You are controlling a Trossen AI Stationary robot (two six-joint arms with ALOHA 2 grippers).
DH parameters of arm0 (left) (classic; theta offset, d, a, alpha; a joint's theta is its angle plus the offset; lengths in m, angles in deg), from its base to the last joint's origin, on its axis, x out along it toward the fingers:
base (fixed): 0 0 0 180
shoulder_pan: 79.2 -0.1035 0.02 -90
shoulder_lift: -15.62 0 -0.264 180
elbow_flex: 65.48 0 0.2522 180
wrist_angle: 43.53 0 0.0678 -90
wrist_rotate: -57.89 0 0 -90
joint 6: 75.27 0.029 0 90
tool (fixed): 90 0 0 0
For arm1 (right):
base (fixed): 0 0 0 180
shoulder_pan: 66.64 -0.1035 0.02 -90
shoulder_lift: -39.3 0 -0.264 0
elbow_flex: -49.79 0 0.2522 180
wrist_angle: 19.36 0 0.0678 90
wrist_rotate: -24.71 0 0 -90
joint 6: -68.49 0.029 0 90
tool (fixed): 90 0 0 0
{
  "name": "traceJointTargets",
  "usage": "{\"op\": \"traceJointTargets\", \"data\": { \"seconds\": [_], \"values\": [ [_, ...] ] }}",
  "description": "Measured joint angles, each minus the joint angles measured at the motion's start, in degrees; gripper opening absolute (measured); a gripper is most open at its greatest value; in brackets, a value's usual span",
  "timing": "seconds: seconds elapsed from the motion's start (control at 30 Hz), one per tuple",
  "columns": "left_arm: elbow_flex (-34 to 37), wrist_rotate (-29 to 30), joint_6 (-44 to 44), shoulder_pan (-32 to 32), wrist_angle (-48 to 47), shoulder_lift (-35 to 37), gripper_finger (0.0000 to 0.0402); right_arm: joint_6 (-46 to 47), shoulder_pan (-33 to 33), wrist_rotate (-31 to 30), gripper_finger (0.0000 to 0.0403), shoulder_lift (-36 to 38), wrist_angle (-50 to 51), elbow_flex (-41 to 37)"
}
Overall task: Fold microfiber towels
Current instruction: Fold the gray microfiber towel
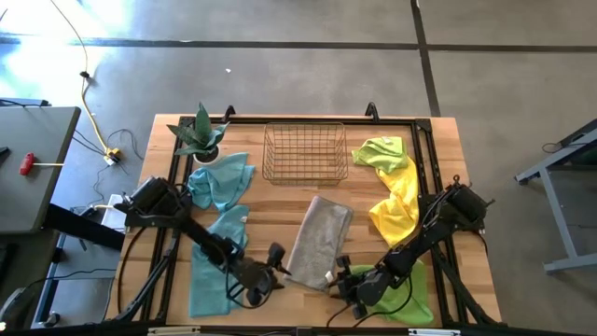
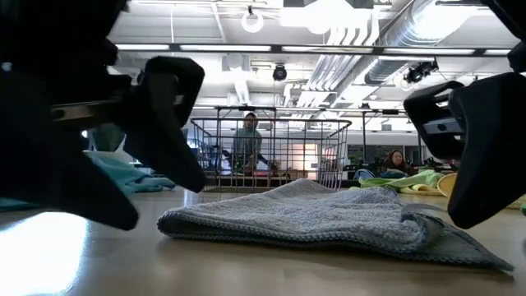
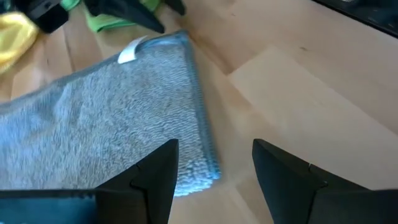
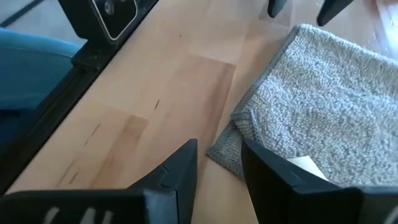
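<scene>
A grey towel (image 1: 319,242) lies folded into a long strip on the wooden counter (image 1: 438,131), running from just below the wire basket (image 1: 305,152) toward the near edge, between the 2 arms. Its near end carries a small white label (image 3: 127,55).

The left pincer (image 1: 276,262) sits low over the counter just beside the grey towel's near left corner, its fingers (image 3: 155,177) spread apart with nothing between them; bare wood shows in the gap. The right pincer (image 1: 343,273) is at the towel's near right corner, its fingers (image 4: 180,171) parted a little and empty, just beside a loose flap of the cloth.

2 teal towels lie on the left: one (image 1: 221,180) crumpled near the potted plant (image 1: 200,133), the other (image 1: 211,266) spread under the left arm. A lime green towel (image 1: 382,152) and a yellow towel (image 1: 399,207) lie bunched on the right, and another green towel (image 1: 410,289) rests under the right arm.

Beyond the basket, in the low view, people (image 2: 248,140) are in the room behind.
</scene>
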Motion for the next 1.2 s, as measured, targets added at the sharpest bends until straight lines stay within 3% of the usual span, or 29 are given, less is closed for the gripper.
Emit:
{"op": "traceJointTargets", "data": {
  "seconds": [0.23, 0.43, 0.6, 0.77, 0.97, 1.2],
  "values": [
    [0.00, 2.77, 6.87, 0.09, 0.00, -0.02, 0.0195, -5.01, 0.14, -3.26, 0.0124, -0.01, 0.30, 0.95],
    [0.00, 3.19, 8.24, 0.16, -0.02, -0.09, 0.0195, -5.36, 0.11, -3.31, 0.0165, -0.01, 1.29, 4.10],
    [0.00, 3.00, 10.17, 0.06, -0.02, -0.09, 0.0196, -5.43, 0.13, -2.83, 0.0192, -0.01, 8.55, 6.58],
    [-0.11, 1.97, 15.53, -1.21, -1.27, -0.04, 0.0196, -9.58, 0.54, -2.78, 0.0194, -0.01, 12.27, 6.71],
    [-0.12, -3.92, 18.00, -3.53, -1.57, -0.03, 0.0196, -11.83, 2.69, -0.62, 0.0194, -0.01, 13.88, 6.71],
    [-0.08, -4.28, 20.07, -3.95, -1.11, -0.02, 0.0196, -11.63, 4.55, 1.86, 0.0193, -1.72, 13.98, 7.05]
  ]
}}
